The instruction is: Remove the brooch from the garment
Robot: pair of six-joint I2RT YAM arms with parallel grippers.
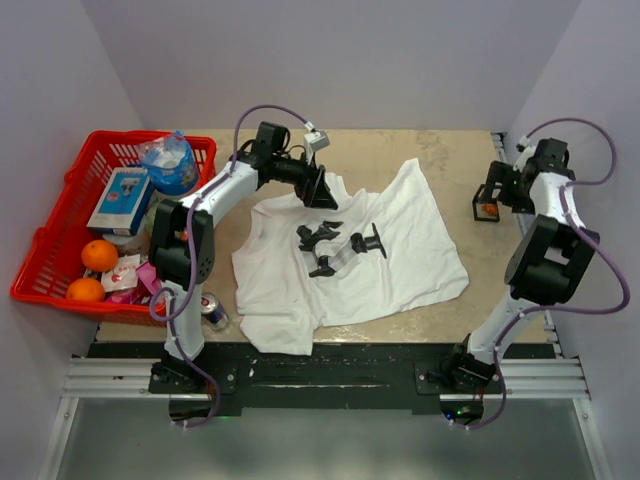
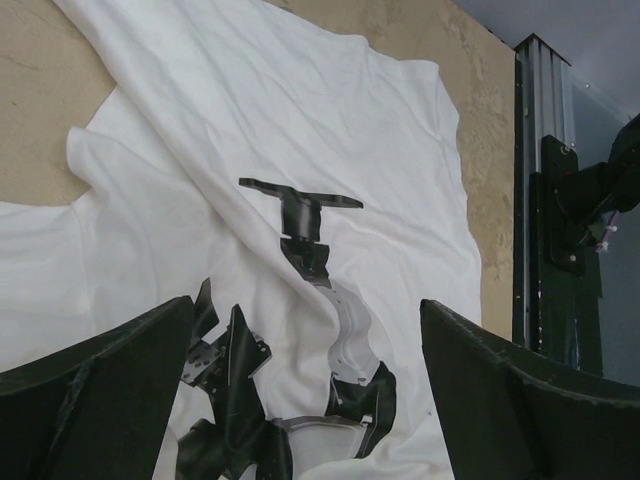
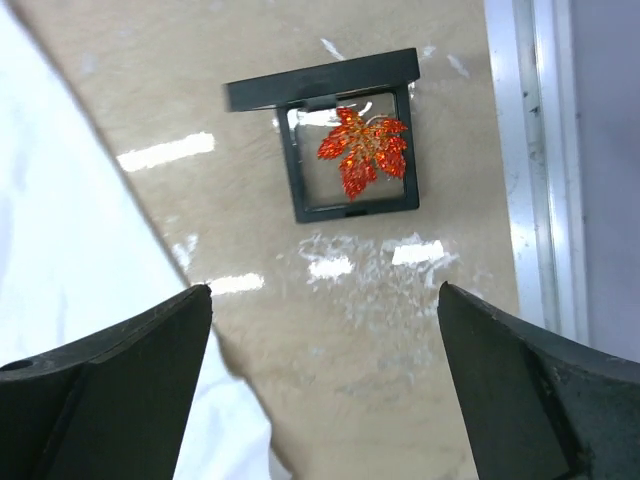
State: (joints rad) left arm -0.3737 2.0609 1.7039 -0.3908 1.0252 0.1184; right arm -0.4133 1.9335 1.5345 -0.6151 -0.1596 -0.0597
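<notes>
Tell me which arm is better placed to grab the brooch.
Right. Its open jaws face the brooch in its black frame on bare table; the left jaws hover over the white garment.

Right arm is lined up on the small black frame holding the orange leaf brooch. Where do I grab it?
I'd take the black frame by its two straight side rails, not by the leaf brooch in its window. Come straight on, as the right gripper now points: its open fingers are spread wider than the frame, and the wider top bar sits at the far end.
</notes>
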